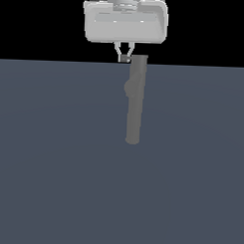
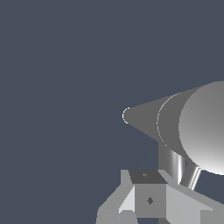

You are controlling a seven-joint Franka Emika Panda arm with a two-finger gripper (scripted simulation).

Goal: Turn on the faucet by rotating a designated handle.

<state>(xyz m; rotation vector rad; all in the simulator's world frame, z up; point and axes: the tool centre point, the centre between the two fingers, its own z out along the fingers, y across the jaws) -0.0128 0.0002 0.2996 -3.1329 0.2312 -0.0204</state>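
Faucet (image 1: 135, 102) standing upright on the dark surface (image 1: 52, 166), foot downward in the exterior view, top end right beside the hand (image 1: 124, 58). Hand hanging at that top end, fingertips close together; whether pinching the handle (image 2: 183, 171), cannot tell. In the wrist view, thin handle jutting from the column's end, just beside one finger (image 2: 148, 199). Risks, as judged: pads closing on nothing, bar slipping out mid-turn on so slim a hold, or knuckles bumping the column and stalling rotation.

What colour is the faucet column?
Matte mid-grey faucet, plain and unpatterned; clearest in the exterior view.
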